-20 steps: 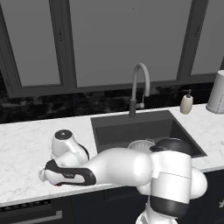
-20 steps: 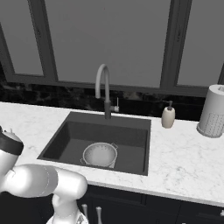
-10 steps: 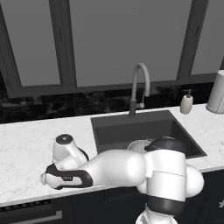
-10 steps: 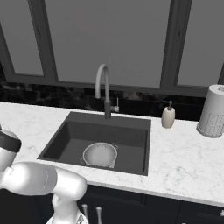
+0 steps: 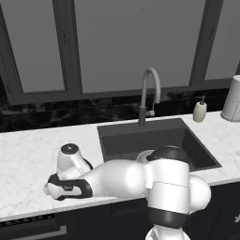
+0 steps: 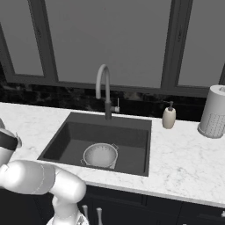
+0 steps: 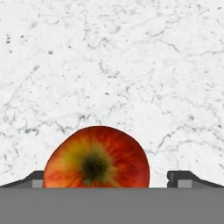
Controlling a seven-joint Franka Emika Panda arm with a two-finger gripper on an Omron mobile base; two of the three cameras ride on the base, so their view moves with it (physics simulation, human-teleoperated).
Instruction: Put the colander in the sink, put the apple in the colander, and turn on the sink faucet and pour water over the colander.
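Apple (image 7: 96,156), red-orange, rests on the white marble counter (image 7: 131,65) to the left of the sink (image 6: 61,143), directly between the gripper's (image 7: 111,178) widely spread jaws, the left one right up against its side and the right one apart from it, gripping nothing. Colander (image 6: 100,154) sits inside the sink, below the faucet (image 6: 104,94).

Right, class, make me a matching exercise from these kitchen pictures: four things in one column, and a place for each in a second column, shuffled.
Things:
1. colander
2. apple
3. soap pump bottle
4. sink faucet

Places:
A. on the white marble counter, between the open jaws
B. behind the sink, at its back rim
C. inside the sink basin
D. on the counter, right of the faucet

Pairs: 1-C, 2-A, 3-D, 4-B
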